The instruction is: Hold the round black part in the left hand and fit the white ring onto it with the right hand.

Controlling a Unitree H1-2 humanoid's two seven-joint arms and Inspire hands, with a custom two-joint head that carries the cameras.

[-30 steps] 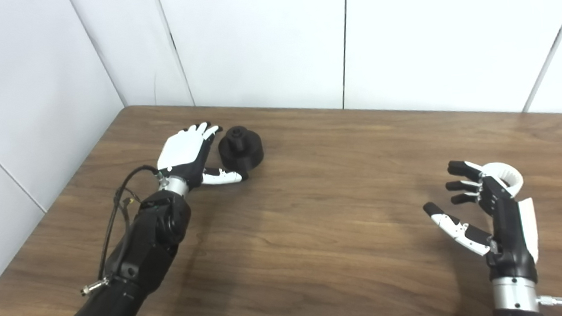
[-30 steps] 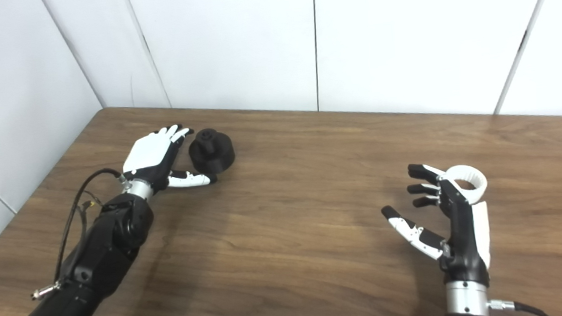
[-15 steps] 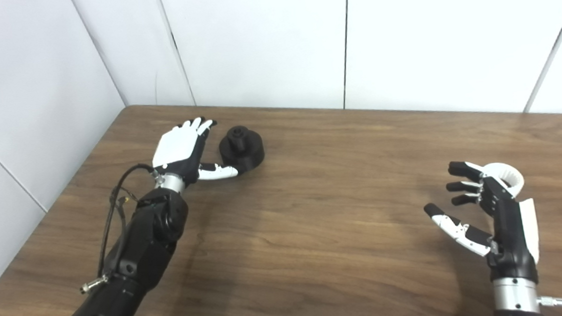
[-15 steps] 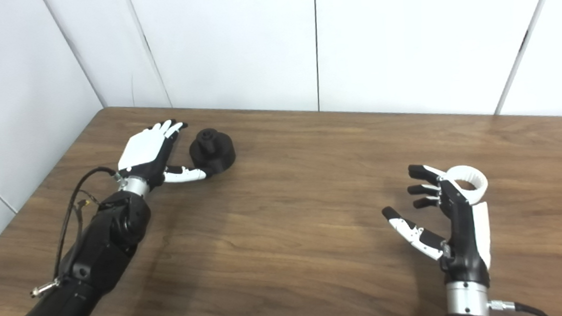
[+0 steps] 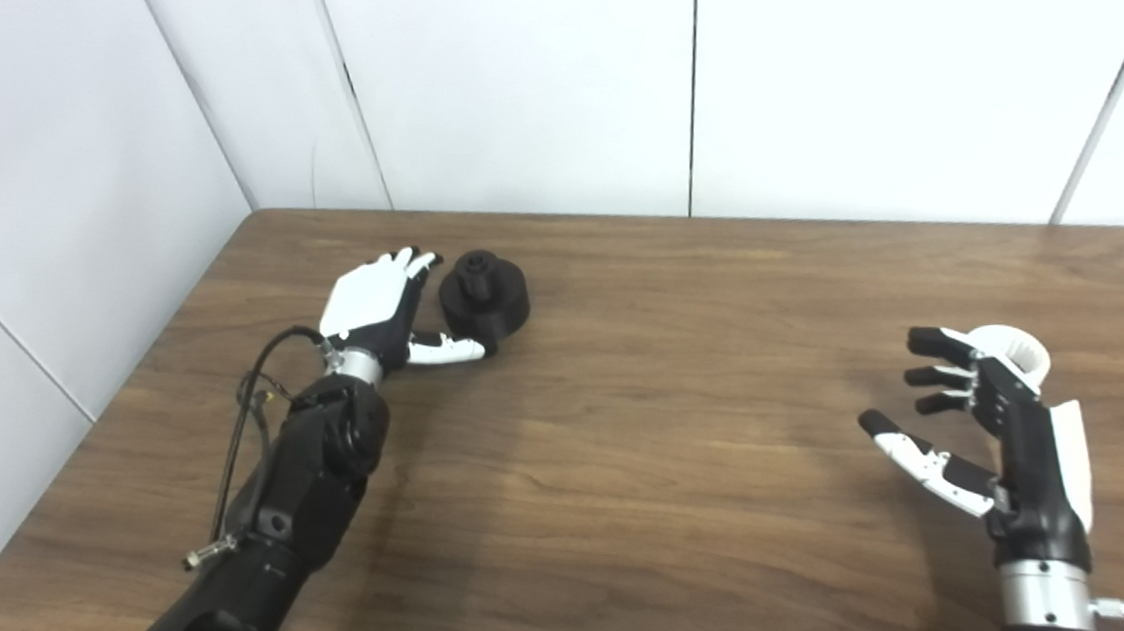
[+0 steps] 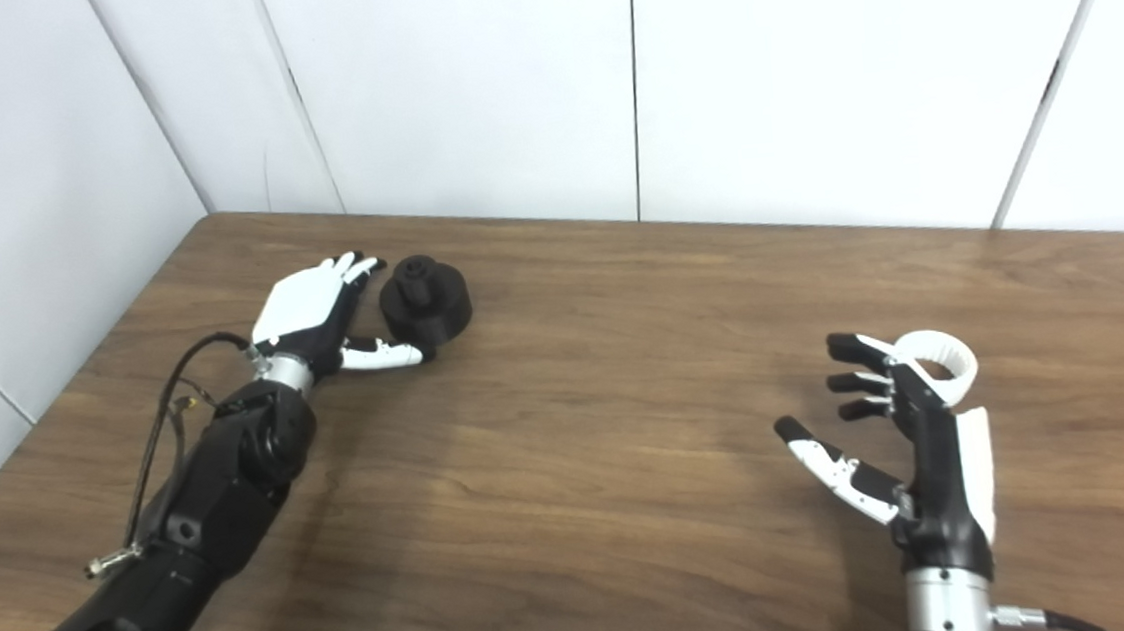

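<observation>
**Both hands empty, parts resting on the table**

On the wooden table (image 5: 631, 430), toward its far left corner, sits the round black part (image 5: 485, 300), a squat disc with a smaller knob rising from its top; the left hand (image 5: 373, 305) lies just beside it on its left, white back upward, fingers spread and stretched toward the far wall, thumb (image 5: 446, 348) reaching along the table in front of the part's near edge; whether the thumb tip actually touches the part is hard to judge from either eye view; the hand grips nothing.

Well apart, at the near right of the table, the right hand (image 6: 918, 438) stands raised on its wrist, palm turned leftward, fingers curled loosely and separated, thumb held out to the left; it holds nothing; the white ring (image 6: 939, 363) lies flat on the wood just behind the hand, partly hidden by the fingers. White wall panels (image 5: 522, 68) close the scene behind the table.
</observation>
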